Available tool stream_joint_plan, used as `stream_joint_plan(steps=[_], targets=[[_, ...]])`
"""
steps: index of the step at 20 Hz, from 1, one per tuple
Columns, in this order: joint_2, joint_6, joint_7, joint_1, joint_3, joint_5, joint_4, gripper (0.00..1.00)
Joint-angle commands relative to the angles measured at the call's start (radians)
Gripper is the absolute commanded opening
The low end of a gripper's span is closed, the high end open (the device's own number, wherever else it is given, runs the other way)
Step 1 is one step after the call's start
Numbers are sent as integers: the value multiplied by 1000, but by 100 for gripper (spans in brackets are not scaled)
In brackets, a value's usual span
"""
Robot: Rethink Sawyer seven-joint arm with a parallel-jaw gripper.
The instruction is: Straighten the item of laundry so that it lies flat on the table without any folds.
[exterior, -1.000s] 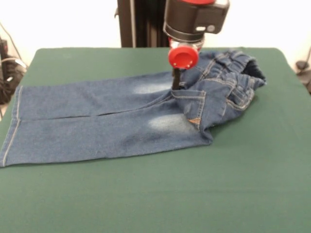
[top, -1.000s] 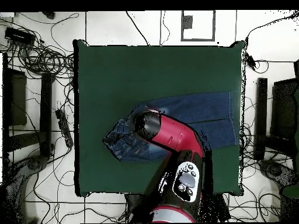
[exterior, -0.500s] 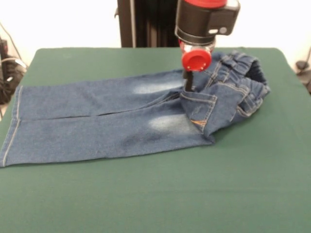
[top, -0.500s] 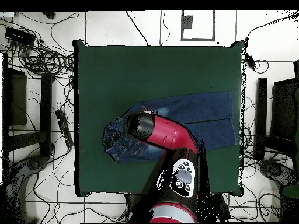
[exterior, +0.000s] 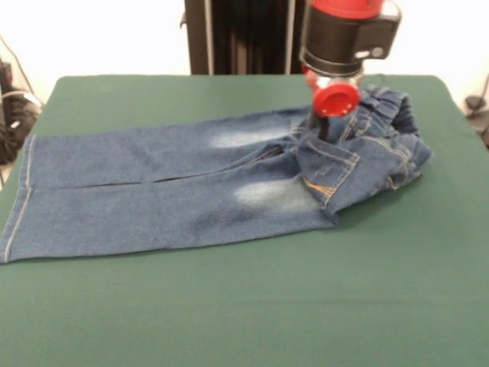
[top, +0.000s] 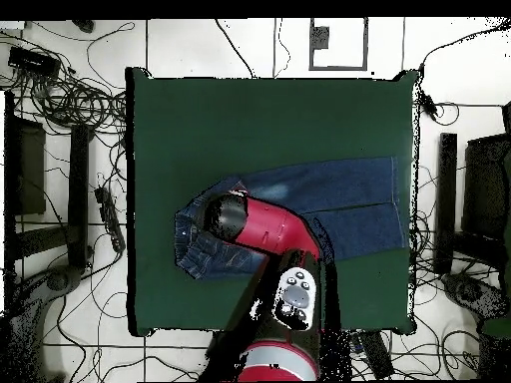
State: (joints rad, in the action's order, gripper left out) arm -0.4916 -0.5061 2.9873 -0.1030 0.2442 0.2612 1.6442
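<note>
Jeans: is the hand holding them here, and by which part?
Cannot be told for sure. The hand is down in the bunched waistband end of the jeans, but its tips are buried in denim.

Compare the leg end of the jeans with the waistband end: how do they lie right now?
On the jeans, the legs lie flat and spread along the table; the waistband end is bunched and folded over. The legs lie clear of the arm, while the gripper sits down at the waistband end. Both are faded blue denim resting on the green cloth.
</note>
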Motion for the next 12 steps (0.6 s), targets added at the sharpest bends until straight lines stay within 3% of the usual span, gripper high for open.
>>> stream_joint_plan(steps=[1, 6, 12], targets=[[116, -74, 121, -119, -52, -3, -46, 100], [183, -32, 176, -163, -49, 49, -84, 100], [242, -68, 210, -204, -32, 83, -141, 100]])
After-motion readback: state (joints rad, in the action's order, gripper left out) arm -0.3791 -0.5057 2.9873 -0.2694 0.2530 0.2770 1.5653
